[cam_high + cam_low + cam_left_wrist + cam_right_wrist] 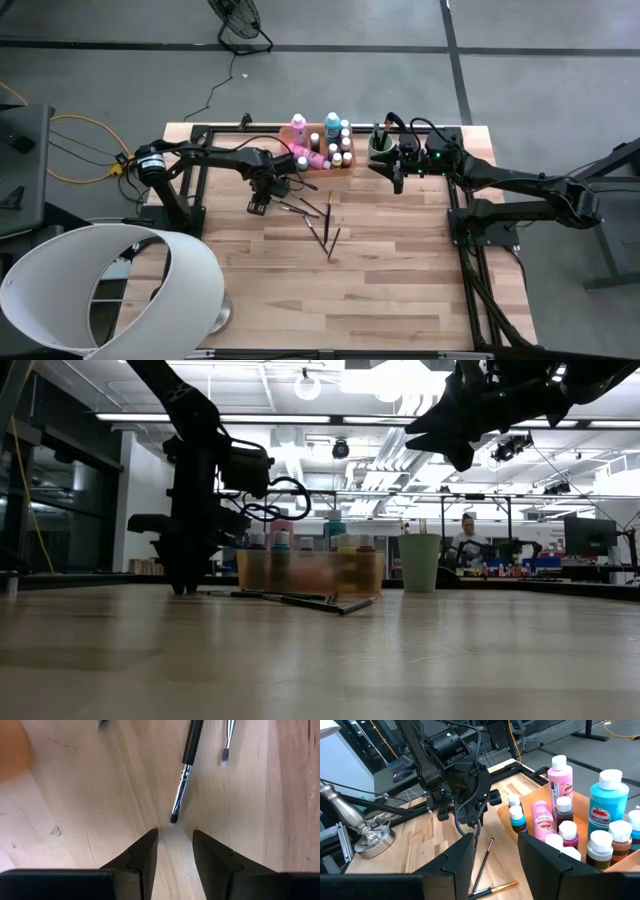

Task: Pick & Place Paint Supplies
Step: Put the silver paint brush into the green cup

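Observation:
Several paint bottles (325, 140) with white caps, pink, teal and brown, stand in a translucent orange tray (343, 163) at the far middle of the table; they also show in the right wrist view (565, 825). Several thin dark paintbrushes (318, 222) lie flat on the wood in front of the tray. My left gripper (258, 205) is open and points down, low over the table. The bristle tip of one brush (186, 770) lies just ahead of its fingertips (150, 840). My right gripper (396, 178) is open and empty, high up (460, 430) beside a light green cup (380, 146).
A large white lampshade (100, 290) fills the near left corner; its metal base (370, 840) stands on the wood. The green cup (420, 562) stands right of the tray (310, 572). Black frame rails run along the table's far and right edges. Bare wood lies toward the near edge.

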